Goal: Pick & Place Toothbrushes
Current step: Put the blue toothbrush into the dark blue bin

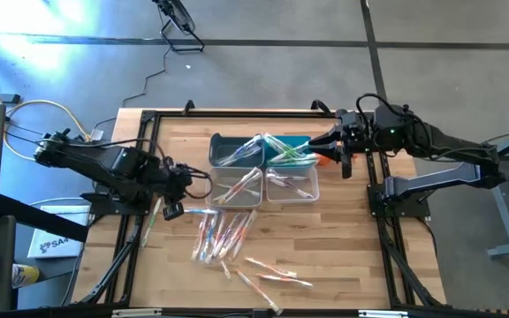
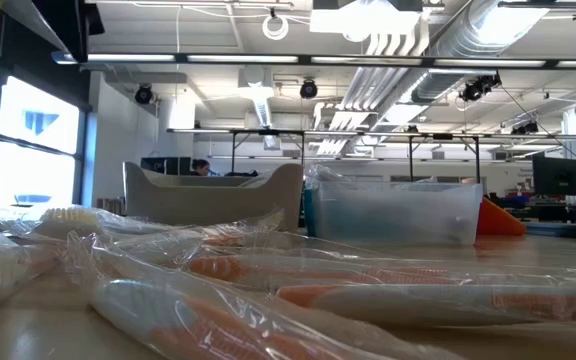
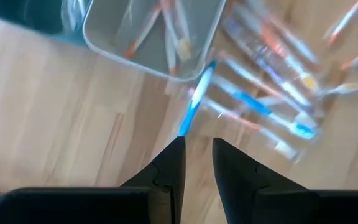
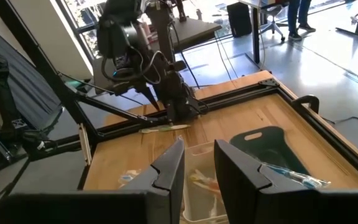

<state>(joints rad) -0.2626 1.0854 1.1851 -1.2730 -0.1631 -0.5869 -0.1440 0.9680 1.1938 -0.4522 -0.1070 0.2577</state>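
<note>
Several wrapped toothbrushes (image 1: pixel 224 234) lie in a loose heap on the wooden table, in front of the bins. One blue toothbrush (image 3: pixel 196 102) sticks out past my left gripper's fingertips. My left gripper (image 1: pixel 173 208) (image 3: pixel 197 142) slants down above the table left of the heap, its fingers a narrow gap apart with the blue toothbrush between them. A whitish toothbrush (image 1: pixel 152 223) (image 4: pixel 165 128) lies alone by the left arm. My right gripper (image 1: pixel 330 148) (image 4: pixel 199 146) hangs over the bins' right side, narrowly open and empty.
Two teal bins (image 1: pixel 235 146) (image 1: pixel 292 146) and two clear bins (image 1: pixel 237 185) (image 1: pixel 292 184) stand mid-table and hold toothbrushes. An orange object stands by the right one. More toothbrushes (image 1: pixel 268 278) lie near the front edge. Bare wood shows at the table's left and right.
</note>
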